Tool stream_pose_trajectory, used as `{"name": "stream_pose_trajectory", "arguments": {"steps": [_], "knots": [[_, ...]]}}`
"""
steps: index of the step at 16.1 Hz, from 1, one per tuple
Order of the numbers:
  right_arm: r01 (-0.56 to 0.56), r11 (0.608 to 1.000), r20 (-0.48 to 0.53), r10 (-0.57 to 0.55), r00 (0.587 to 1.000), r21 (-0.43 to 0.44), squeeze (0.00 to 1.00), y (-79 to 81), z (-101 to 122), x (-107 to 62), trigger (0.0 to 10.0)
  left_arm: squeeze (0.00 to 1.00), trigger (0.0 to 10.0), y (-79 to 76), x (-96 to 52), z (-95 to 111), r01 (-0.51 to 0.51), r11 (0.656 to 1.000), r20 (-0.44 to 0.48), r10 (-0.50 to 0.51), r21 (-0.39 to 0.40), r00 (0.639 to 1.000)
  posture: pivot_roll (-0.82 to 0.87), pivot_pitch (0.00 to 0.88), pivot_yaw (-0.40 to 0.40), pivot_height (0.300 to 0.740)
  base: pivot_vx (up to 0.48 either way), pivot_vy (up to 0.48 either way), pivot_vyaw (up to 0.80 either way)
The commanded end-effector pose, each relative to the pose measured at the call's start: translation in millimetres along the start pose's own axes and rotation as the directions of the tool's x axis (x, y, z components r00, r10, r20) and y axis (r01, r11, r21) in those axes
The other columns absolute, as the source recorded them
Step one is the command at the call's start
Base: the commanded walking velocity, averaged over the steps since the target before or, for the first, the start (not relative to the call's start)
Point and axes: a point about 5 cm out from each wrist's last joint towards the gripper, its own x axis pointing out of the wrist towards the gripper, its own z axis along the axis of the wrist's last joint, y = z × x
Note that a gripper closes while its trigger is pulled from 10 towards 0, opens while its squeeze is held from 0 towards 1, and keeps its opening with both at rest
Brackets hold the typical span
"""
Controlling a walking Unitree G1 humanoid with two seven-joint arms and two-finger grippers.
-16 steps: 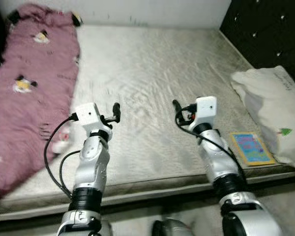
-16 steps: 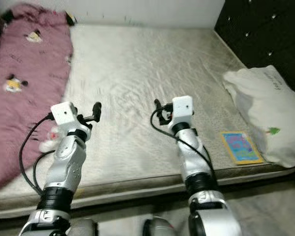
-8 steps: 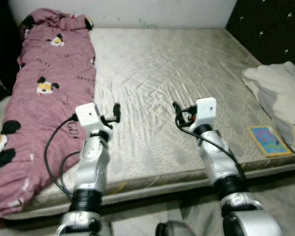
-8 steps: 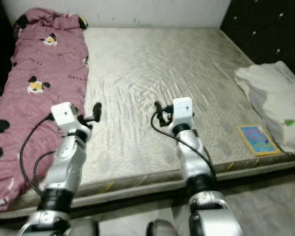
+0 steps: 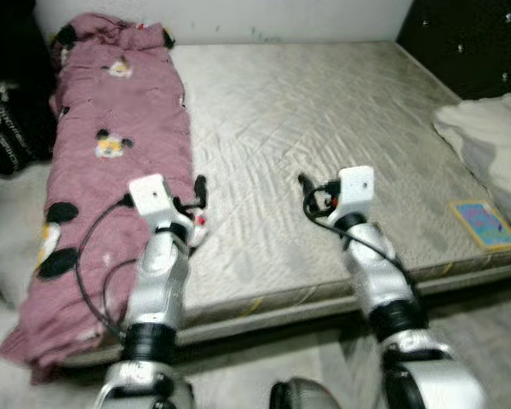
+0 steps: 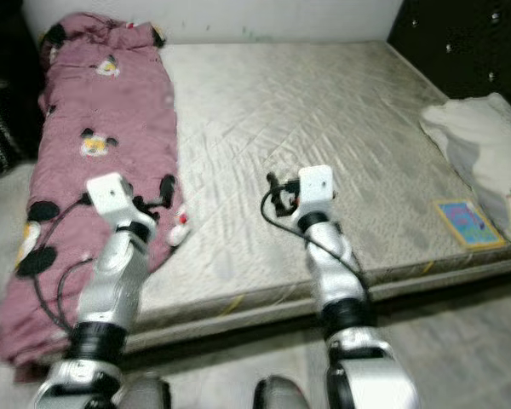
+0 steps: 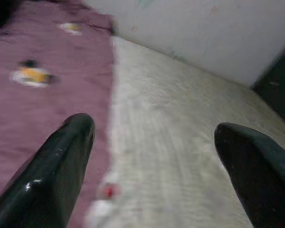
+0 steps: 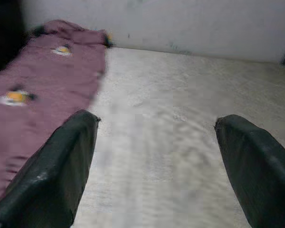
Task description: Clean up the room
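Observation:
A long pink blanket (image 5: 111,162) with cartoon prints lies along the left side of a bare grey mattress (image 5: 324,111), its near end hanging off the bed edge. My left gripper (image 5: 200,189) is held above the blanket's right edge, open and holding nothing; its fingers (image 7: 61,161) stand wide apart. My right gripper (image 5: 305,186) hovers over the middle of the mattress, also open and empty, fingers (image 8: 61,161) spread. A small red and white thing (image 7: 107,192) lies at the blanket's edge below the left gripper.
A white pillow (image 5: 494,136) rests at the mattress's right side by the dark tufted headboard (image 5: 468,43). A colourful book (image 5: 485,223) lies near the front right corner. Dark items (image 5: 8,128) stand left of the bed. Grey floor (image 5: 477,315) runs along the front.
The whole picture has shifted: the camera has turned left and drawn back, showing more blanket and floor. Both arms keep the same pose, grippers still open.

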Motion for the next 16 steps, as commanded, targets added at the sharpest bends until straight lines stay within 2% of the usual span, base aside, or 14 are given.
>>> {"name": "stream_pose_trajectory", "arguments": {"steps": [1, 6, 9, 12, 16], "knots": [[-0.003, 1.000, 0.012, 0.003, 1.000, -0.011, 0.00, -1.0, 4.0, 2.0, 10.0, 0.00, 10.0, -1.2, 1.2, 1.9, 0.000, 1.000, 0.002, 0.000, 0.006, 1.000, -0.02, 0.076, -0.068, 0.740, 0.000, 0.472, 0.00], [-0.013, 1.000, 0.015, 0.013, 1.000, -0.026, 0.00, 0.0, 4.4, 2.1, 10.0, 0.00, 10.0, -1.2, 1.6, 1.2, -0.001, 1.000, -0.003, 0.001, 0.006, 1.000, -0.02, 0.076, -0.068, 0.740, 0.000, 0.472, 0.00], [-0.016, 0.999, 0.015, 0.016, 1.000, -0.028, 0.00, 1.0, 4.3, 2.2, 10.0, 0.00, 10.0, -1.0, 1.6, 1.0, -0.002, 1.000, -0.005, 0.002, 0.006, 1.000, -0.02, 0.076, -0.068, 0.740, 0.000, 0.471, 0.68], [-0.013, 1.000, 0.015, 0.013, 1.000, -0.018, 0.00, 0.0, 4.9, 2.8, 10.0, 0.00, 10.0, -1.9, 1.6, 1.6, 0.000, 1.000, 0.002, 0.000, 0.006, 1.000, -0.02, 0.081, -0.066, 0.740, 0.000, 0.469, 0.00], [0.009, 1.000, 0.027, -0.008, 1.000, -0.018, 0.00, -3.8, 6.2, 1.6, 10.0, 0.00, 10.0, -9.0, 2.6, 9.4, 0.032, 0.999, 0.031, -0.032, -0.001, 0.999, -0.03, 0.077, -0.065, 0.740, 0.000, 0.000, 0.00]]}}
